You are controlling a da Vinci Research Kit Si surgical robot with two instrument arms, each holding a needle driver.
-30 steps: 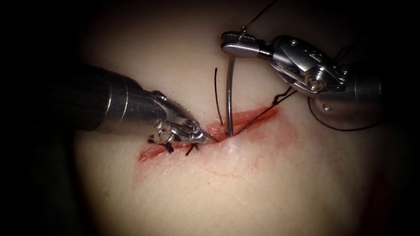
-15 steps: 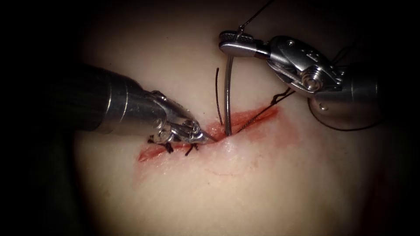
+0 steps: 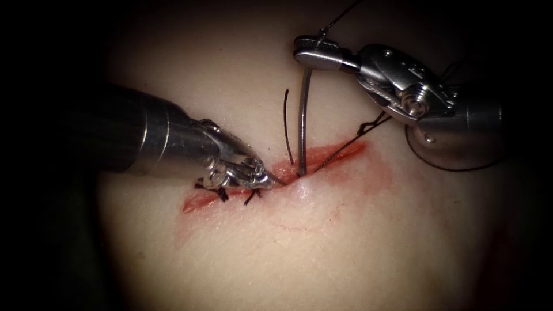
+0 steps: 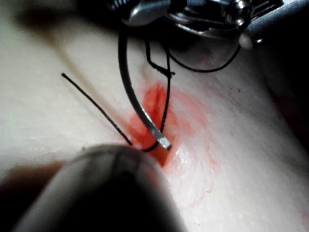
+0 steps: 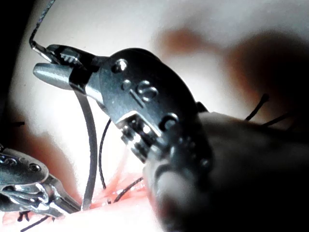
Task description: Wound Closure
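Nearest you, the pale pork-belly tissue (image 3: 322, 242) carries a red-stained slanting cut (image 3: 328, 156), with two short black stitches (image 3: 236, 196) across its left end. Your left arm's steel pincer (image 3: 275, 181) lies closed with its tip pressed at the near lip of the cut, just left of the needle's entry; you cannot tell whether it pinches tissue. The curved steel needle (image 3: 302, 126) stands almost upright, its tip sunk in the cut at mid-length. A loose black thread end (image 3: 286, 124) rises just left of it. Farther back, your right arm's steel pincer (image 3: 311, 56) is clamped on the needle's tail end, where the thin dark thread (image 3: 340, 17) leaves toward the far right.
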